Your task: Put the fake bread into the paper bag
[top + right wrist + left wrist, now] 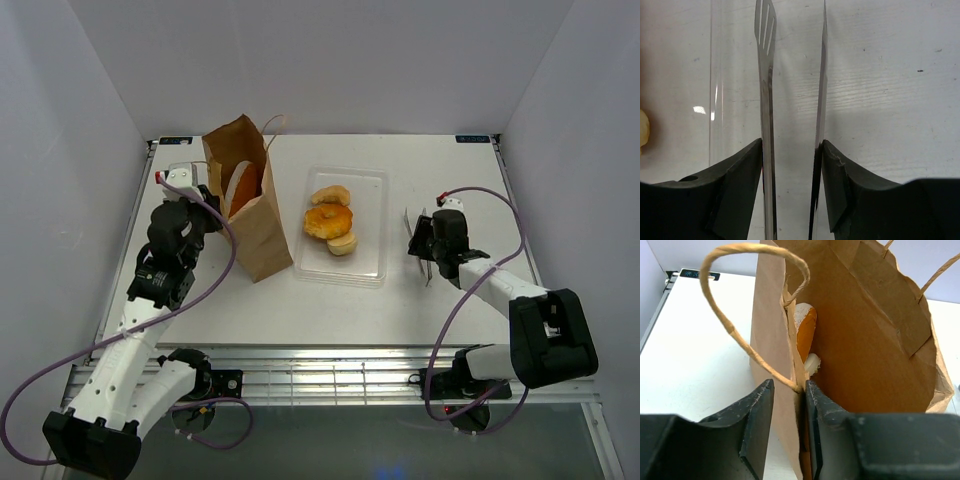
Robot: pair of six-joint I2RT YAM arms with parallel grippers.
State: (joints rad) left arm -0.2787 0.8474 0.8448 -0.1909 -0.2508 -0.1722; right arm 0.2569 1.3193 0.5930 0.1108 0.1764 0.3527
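Observation:
The brown paper bag (258, 225) stands open at the left of the table, with an orange bun (240, 188) inside. In the left wrist view the bun (806, 332) and a pale piece (811, 364) show inside the bag (865, 340). My left gripper (208, 216) (789, 390) is partly open around the bag's near wall, by a string handle (730, 325). A golden bun (330, 195), an orange ring doughnut (328, 220) and a pale roll (343, 243) lie in the clear tray (372, 262). My right gripper (422, 240) (792, 150) is half open around the metal tongs (765, 75), right of the tray.
The tongs' tips (426, 268) point over the bare table beside the tray's right rim (715, 75). White walls enclose the table at the left, back and right. The pale roll's edge (642, 130) shows at the far left of the right wrist view.

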